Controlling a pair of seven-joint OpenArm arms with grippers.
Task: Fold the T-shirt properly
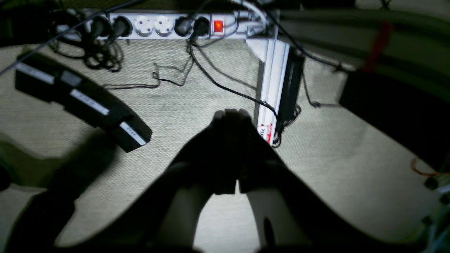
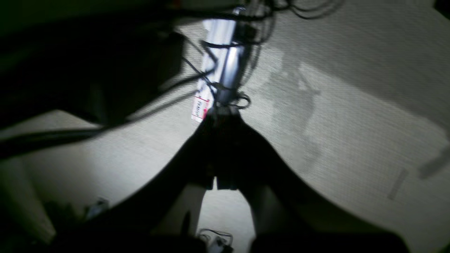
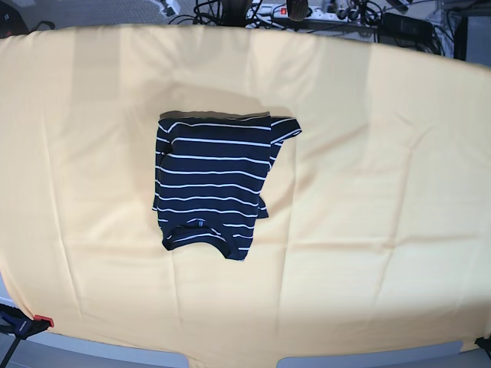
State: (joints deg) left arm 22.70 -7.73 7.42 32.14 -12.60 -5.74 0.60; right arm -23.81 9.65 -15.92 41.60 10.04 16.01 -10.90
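**Folded striped T-shirt on the yellow-covered bench, both arms out over the floor**

The bench (image 3: 399,192) is draped with a plain yellow cloth (image 3: 92,176) that shows faint fold creases and fills most of the base view. The T-shirt (image 3: 213,184), dark navy with thin white stripes, lies as a compact folded bundle slightly left of the bench's centre, closer to the far edge than to the near one; a sleeve end pokes out at its far right corner. Nothing else lies on the cloth, and neither arm shows in the base view. A red-tipped clamp (image 3: 27,325) sits at the near left corner.

Past the far edge runs a tangle of cables and a power strip (image 3: 337,11).

Both wrist cameras look down on a pale woven carpet (image 1: 197,80). The left end effector (image 1: 232,114) has its jaws pressed together with nothing between them. Around it lie a white power strip (image 1: 165,25) with a lit red switch, loose black cables (image 1: 225,88), a black device with white labels (image 1: 81,98) and a white rail (image 1: 272,80). The right end effector (image 2: 220,110) is likewise closed on nothing, hanging over carpet near a silvery rail (image 2: 225,52) wrapped in cables.
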